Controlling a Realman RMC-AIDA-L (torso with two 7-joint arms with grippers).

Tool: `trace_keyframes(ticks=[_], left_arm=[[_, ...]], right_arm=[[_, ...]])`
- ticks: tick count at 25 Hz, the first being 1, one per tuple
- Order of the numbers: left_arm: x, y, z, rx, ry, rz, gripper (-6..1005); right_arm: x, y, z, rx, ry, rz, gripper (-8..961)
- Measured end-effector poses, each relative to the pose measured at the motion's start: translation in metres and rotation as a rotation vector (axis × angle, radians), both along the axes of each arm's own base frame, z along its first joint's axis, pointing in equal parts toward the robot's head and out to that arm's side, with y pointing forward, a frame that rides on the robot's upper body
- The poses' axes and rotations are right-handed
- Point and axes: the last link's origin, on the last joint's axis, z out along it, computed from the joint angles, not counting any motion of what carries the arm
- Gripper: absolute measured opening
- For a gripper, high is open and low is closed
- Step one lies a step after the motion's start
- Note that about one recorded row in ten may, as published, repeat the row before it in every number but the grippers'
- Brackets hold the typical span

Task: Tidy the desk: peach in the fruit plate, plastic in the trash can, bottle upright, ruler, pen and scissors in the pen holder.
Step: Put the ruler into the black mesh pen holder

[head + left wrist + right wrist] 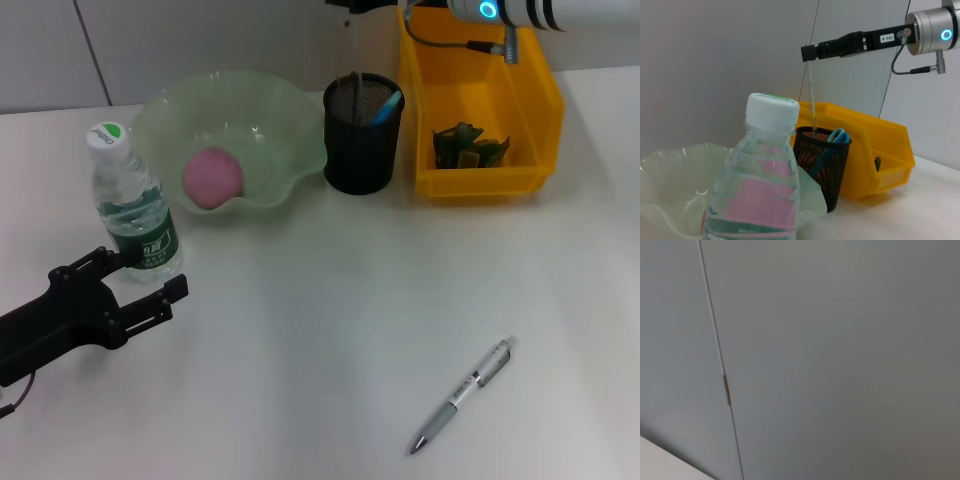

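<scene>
Desk partly tidied: pen loose on the white table (330, 330), bottle upright, peach in the bowl.

At about 10 o'clock a water bottle (133, 205) with a white cap and green label stands upright; the left gripper (150, 283), black, sits just below it at 8 o'clock with its fingers spread apart, one tip beside the bottle's base. A pink peach (212, 177) lies in the pale green wavy fruit plate (270, 115) at 11 o'clock. Just beside the plate, at 12 o'clock, a black mesh pen holder (362, 140) holds blue-handled scissors (386, 106), and the right gripper holds a thin upright ruler (354, 85) with its lower end in the holder. A yellow bin (485, 100) at 1 o'clock contains crumpled dark plastic (467, 146); the right arm (510, 12) reaches across above its far end. A silver pen (462, 396) lies alone at 5 o'clock.
</scene>
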Motion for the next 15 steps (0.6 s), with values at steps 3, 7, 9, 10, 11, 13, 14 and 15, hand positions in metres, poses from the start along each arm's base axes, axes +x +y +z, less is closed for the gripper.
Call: trace_keyframes(ticks=[3,7,9,10,11,13,14,15], left_arm=[[-0.0001,-0.0001,0.0001,0.000,0.000,0.000,802],[-0.0006,-0.0004,0.0005,0.000,0.001,0.001,802],[-0.0009,-0.0006,0.0008,0.000,0.001,0.001,802],[-0.0011,-0.0008,0.0010,0.000,0.001,0.001,802],[-0.0011,-0.0009,0.0011,0.000,0.002,0.001,802],[-0.0012,-0.0011,0.0015,0.000,0.001,0.000,802],[-0.0012,-0.0011,0.0015,0.000,0.001,0.000,802],[-0.0013,-0.0013,0.0015,0.000,0.001,0.000,802]], right_arm=[[0.0010,-0.0005,-0.0002,0.000,-0.005,0.006,382],[0.0020,-0.0021,-0.0010,-0.003,0.000,0.015,392],[0.0029,-0.0026,-0.0014,-0.004,0.002,0.013,401],[0.0036,-0.0029,-0.0015,-0.005,0.002,0.011,406],[0.0036,-0.0029,-0.0015,-0.005,0.002,0.011,443],[0.0039,-0.0033,-0.0018,-0.006,0.004,0.010,517],[0.0038,-0.0034,-0.0018,-0.006,0.007,0.009,553],[0.0035,-0.0034,-0.0017,-0.006,0.012,0.008,590]])
